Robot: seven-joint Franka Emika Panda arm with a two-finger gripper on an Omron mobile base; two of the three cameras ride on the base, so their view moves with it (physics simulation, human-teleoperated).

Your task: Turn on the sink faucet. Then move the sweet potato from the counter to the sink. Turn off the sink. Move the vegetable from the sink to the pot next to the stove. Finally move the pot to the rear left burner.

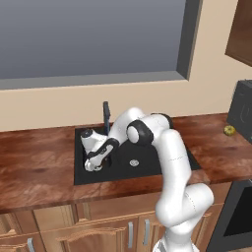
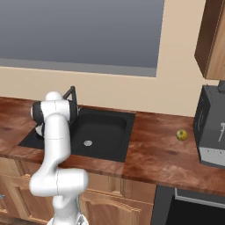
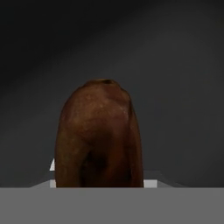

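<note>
Low at the centre of the hand view we see the sweet potato (image 3: pixel 99 135) rising from between our finger tips, so we judge the gripper (image 1: pixel 93 165) clamped on it, jaws part-way together around its girth. At left of centre in the left base view the hand hangs low inside the black sink (image 1: pixel 147 165), beneath the faucet (image 1: pixel 106 114). We read the hold as either rinsing or lifting out toward the pot.

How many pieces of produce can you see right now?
2. A brown sweet potato sits right at the gripper, against the dark sink. A small yellow-green item lies on the counter right of the sink. Others may be hidden.
</note>
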